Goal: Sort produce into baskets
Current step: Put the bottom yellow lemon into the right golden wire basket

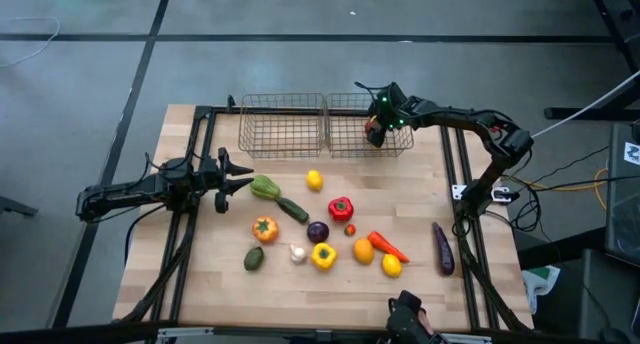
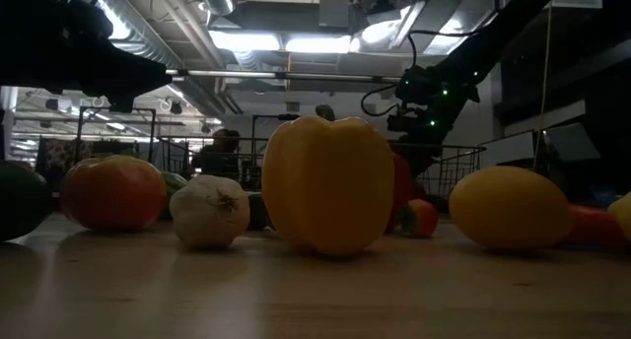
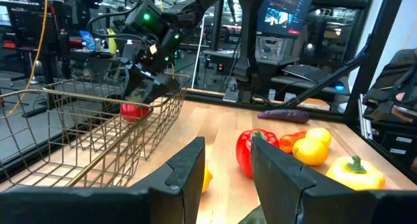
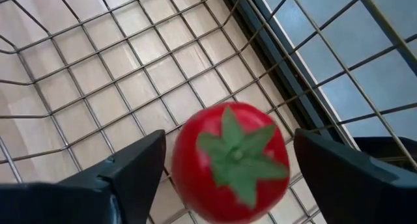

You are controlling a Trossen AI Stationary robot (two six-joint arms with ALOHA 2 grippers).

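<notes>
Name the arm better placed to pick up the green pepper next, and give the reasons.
Left. The left pincer, open, sits on the table's left side right beside the green pepper. The right pincer is over the right wire mesh basket at the far edge, open around a red tomato.

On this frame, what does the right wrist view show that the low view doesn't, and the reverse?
Only the right wrist view shows a red tomato with its green star top between the right gripper's open fingers, just above the wire floor of a basket. Only the low view shows the produce left on the table: a yellow pepper, a garlic bulb, a lemon. Both show the right arm at that basket.
</notes>
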